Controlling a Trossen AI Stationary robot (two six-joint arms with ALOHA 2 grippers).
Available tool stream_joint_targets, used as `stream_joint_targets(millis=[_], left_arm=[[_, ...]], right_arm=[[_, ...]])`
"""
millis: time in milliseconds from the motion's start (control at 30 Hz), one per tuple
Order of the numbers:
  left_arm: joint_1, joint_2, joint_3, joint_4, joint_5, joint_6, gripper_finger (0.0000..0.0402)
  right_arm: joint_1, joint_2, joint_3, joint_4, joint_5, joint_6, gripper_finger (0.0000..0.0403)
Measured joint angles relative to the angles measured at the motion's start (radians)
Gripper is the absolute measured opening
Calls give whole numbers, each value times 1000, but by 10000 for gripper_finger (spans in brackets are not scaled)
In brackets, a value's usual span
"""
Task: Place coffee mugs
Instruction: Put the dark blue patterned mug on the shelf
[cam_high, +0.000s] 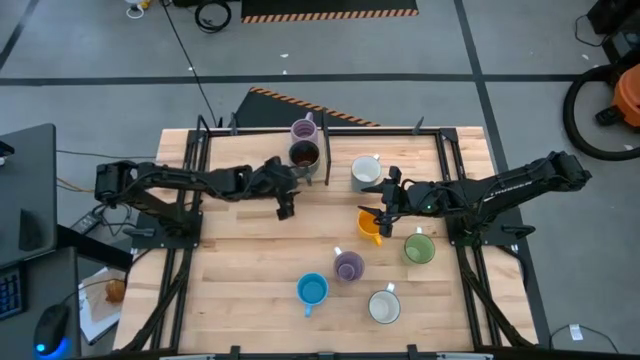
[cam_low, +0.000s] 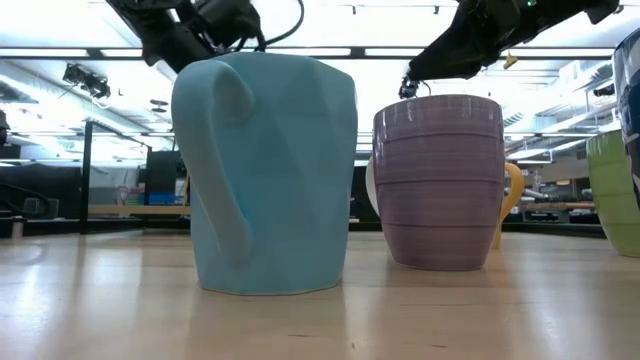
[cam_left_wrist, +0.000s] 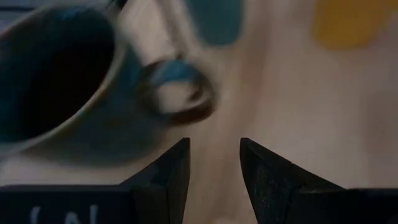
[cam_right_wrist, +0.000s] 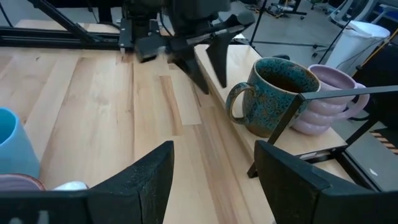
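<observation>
Eight mugs stand upright on the wooden table. In the high view a lilac mug (cam_high: 303, 131) and a dark brown mug (cam_high: 304, 155) stand by the far edge, with a white mug (cam_high: 366, 172) to their right. Nearer are an orange mug (cam_high: 370, 227), a green mug (cam_high: 419, 248), a second lilac mug (cam_high: 348, 266), a blue mug (cam_high: 312, 290) and a second white mug (cam_high: 384, 307). My left gripper (cam_high: 285, 207) is open, just on the near side of the brown mug, whose handle (cam_left_wrist: 177, 93) shows ahead of the fingers. My right gripper (cam_high: 385, 197) is open, between the white and orange mugs.
A black metal frame (cam_high: 200, 140) runs along the table's far and side edges; one of its rods (cam_right_wrist: 280, 134) crosses in front of the brown mug (cam_right_wrist: 277, 93). Bare wood (cam_high: 235, 260) lies on the near left. The blue mug (cam_low: 265, 170) and lilac mug (cam_low: 440, 180) fill the low view.
</observation>
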Motion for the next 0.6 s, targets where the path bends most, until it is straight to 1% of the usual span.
stream_joint_targets(millis=[67,133,267,400,467,533,600], left_arm=[[12,0,0,-32,-82,14,146],[25,0,0,-49,-128,44,146],[54,0,0,-51,-134,140,146],[91,0,0,-55,-134,334,146],[109,0,0,-54,-148,404,146],[130,0,0,-55,-169,431,146],[152,0,0,-54,-166,433,146]], right_arm=[[0,0,0,0,0,3,229],[0,0,0,0,0,3,229],[0,0,0,0,0,3,229],[0,0,0,7,-7,3,229],[0,0,0,10,-21,3,229],[0,0,0,10,-23,3,229],[0,0,0,11,-23,2,229]])
